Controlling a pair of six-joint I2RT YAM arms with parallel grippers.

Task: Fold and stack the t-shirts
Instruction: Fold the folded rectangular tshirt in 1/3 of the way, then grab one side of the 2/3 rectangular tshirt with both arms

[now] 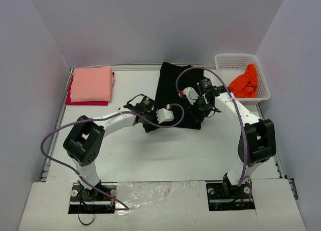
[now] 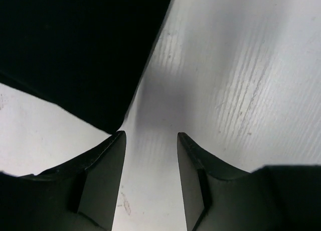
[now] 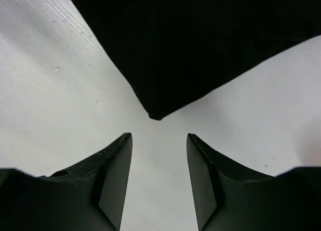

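The large black t-shirt (image 1: pixel 173 88) lies as a broad, roughly flat piece on the table's middle. My left gripper (image 1: pixel 149 125) is open and empty at its near left corner; in the left wrist view that corner of the black t-shirt (image 2: pixel 75 50) lies just beyond the left fingertip of my gripper (image 2: pixel 150 135). My right gripper (image 1: pixel 199 118) is open and empty at the near right corner; the shirt's corner (image 3: pixel 200 40) lies just ahead of my open gripper (image 3: pixel 159 135). A folded salmon-pink t-shirt (image 1: pixel 91 84) lies on a red one (image 1: pixel 70 98) at the back left. The orange t-shirt (image 1: pixel 246 83) is crumpled in the basket.
The white mesh basket (image 1: pixel 233 60) stands at the back right corner. Grey walls enclose the table on three sides. Purple cables loop from both arms over the black shirt and the left side.
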